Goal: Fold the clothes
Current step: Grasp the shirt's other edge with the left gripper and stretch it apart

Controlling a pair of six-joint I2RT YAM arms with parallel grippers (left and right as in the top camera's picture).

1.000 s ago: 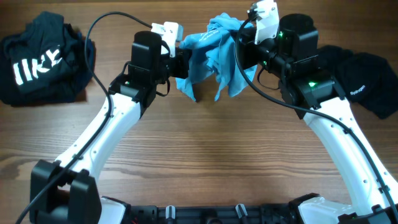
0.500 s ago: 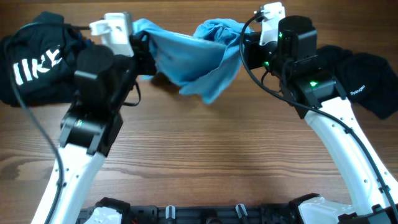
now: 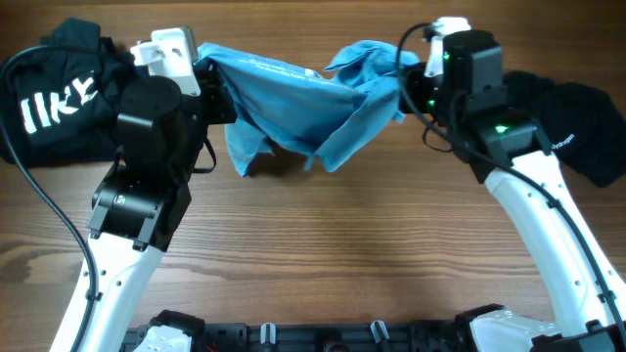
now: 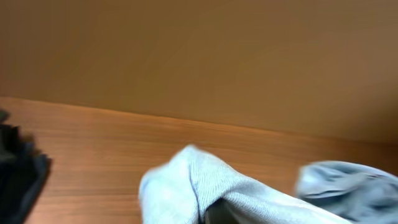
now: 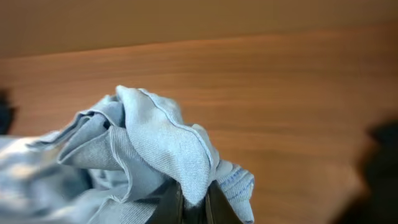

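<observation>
A light blue garment (image 3: 298, 103) hangs in the air, stretched between my two grippers above the back of the wooden table. My left gripper (image 3: 210, 83) is shut on its left end; in the left wrist view the cloth (image 4: 205, 186) covers the jaws. My right gripper (image 3: 403, 83) is shut on its right end; in the right wrist view the fingers (image 5: 189, 208) pinch a bunched fold of the garment (image 5: 161, 146). The cloth sags in the middle, with loose flaps hanging down.
A black garment with white lettering (image 3: 59, 93) lies crumpled at the back left. Another black garment (image 3: 572, 117) lies at the back right, behind my right arm. The wooden table (image 3: 323, 254) fills the front.
My left arm has swung far to the left with its end of the blue garment. The cloth went from a hanging bunch to a stretched span. My right gripper shifted slightly right.
</observation>
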